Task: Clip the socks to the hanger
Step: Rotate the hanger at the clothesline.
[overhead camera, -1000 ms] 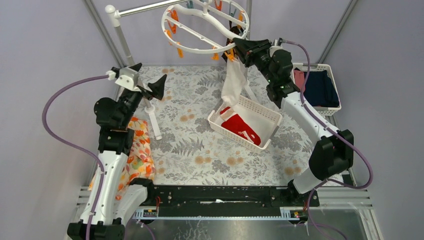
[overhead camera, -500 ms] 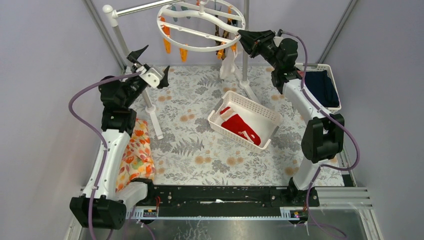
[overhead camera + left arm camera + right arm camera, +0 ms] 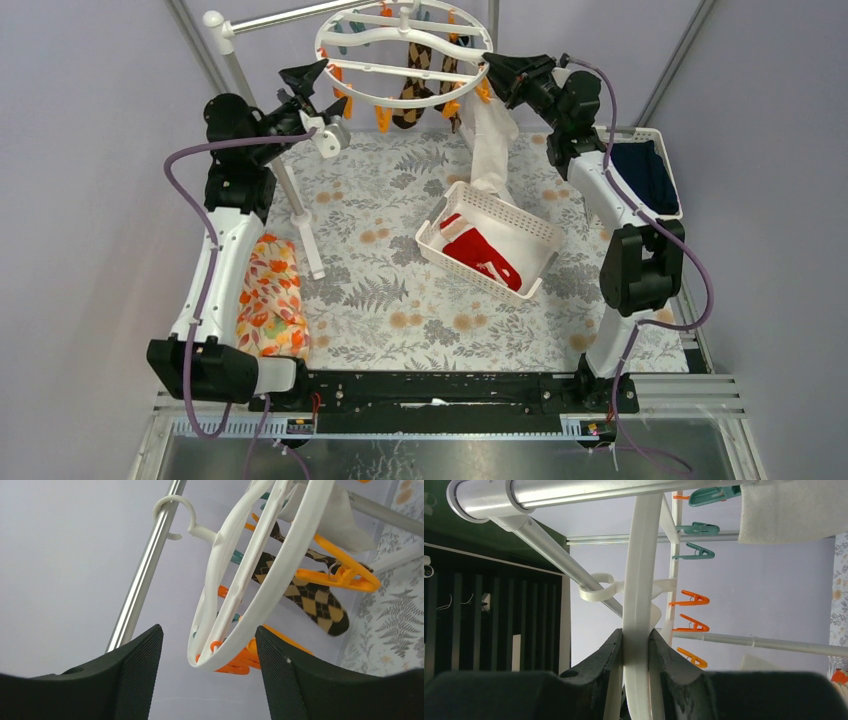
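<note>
Grip first: our right end effector (image 3: 636,640) pinches the rim of the hanger (image 3: 640,580). Our left end effector (image 3: 209,629) stands wide astride the opposite rim, not touching it. The argyle socks (image 3: 310,600) and a whitish sock (image 3: 490,140) hang from the hanger, while the red socks (image 3: 480,250) lie in the basket (image 3: 530,225) on the counter (image 3: 400,290). We judge the ring light, stiff and swingy, best held at the rim. The limp socks are best taken by the cuff.

Glossy plastic hanger (image 3: 280,575), knitted cloth socks (image 3: 312,600), smooth shiny metal rail (image 3: 145,570).
</note>
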Motion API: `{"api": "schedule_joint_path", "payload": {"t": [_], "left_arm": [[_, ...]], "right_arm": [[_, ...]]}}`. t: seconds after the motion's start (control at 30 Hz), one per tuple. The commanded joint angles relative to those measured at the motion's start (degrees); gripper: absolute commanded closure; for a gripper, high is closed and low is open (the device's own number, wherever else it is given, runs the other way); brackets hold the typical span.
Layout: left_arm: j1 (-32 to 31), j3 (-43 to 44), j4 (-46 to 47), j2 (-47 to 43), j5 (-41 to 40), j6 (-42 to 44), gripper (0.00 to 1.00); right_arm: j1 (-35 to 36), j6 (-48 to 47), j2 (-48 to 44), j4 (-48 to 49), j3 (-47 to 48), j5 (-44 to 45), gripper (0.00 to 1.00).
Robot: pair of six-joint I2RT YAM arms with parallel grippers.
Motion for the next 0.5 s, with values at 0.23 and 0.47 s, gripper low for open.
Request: {"api": "schedule_joint_path", "payload": {"t": [0.23, 0.47], "left_arm": [[-2.5, 10.8, -19.8, 7.6, -3.4, 19.8, 0.33], [-4.7, 14.5, -20.6, 10.9, -9.3, 24.1, 0.68]], "right_arm": [[-1.4, 2.5, 2.3, 3.1, 4.9, -1.6, 0.74], [-1.6, 3.9, 3.3, 4.1, 5.6, -1.8, 0.74]]}}
